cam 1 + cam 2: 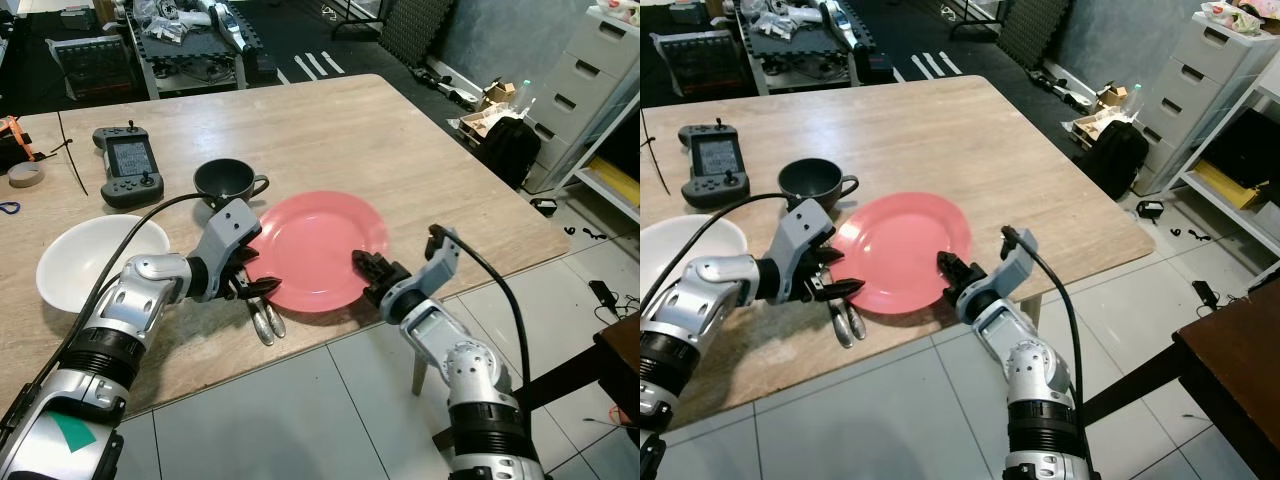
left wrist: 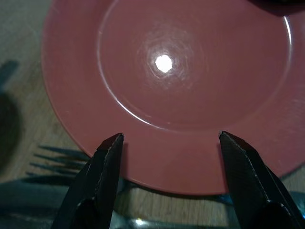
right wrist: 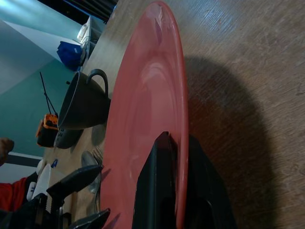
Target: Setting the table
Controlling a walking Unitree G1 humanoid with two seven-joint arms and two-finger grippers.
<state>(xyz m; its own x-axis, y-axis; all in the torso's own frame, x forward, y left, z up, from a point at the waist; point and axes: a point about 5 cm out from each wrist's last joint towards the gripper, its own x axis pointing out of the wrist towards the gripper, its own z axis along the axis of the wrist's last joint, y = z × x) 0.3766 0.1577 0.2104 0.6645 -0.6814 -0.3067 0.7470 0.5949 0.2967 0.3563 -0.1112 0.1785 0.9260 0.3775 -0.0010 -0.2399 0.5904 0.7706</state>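
A pink plate (image 1: 318,248) is held just above the wooden table (image 1: 330,130) near its front edge. My right gripper (image 1: 368,268) is shut on the plate's near right rim, and the right wrist view has its fingers (image 3: 157,191) pinching that rim (image 3: 180,119). My left gripper (image 1: 262,287) is open at the plate's near left edge, its fingers (image 2: 102,176) spread over the rim (image 2: 167,167). A fork (image 2: 57,157) and a spoon (image 1: 264,323) lie on the table just under and in front of the left gripper.
A dark cup (image 1: 225,180) stands just behind the plate's left side. A white bowl (image 1: 95,258) sits to the left, with a grey handheld controller (image 1: 128,165) and a tape roll (image 1: 25,175) behind it. The table's front edge (image 1: 330,340) drops to a tiled floor.
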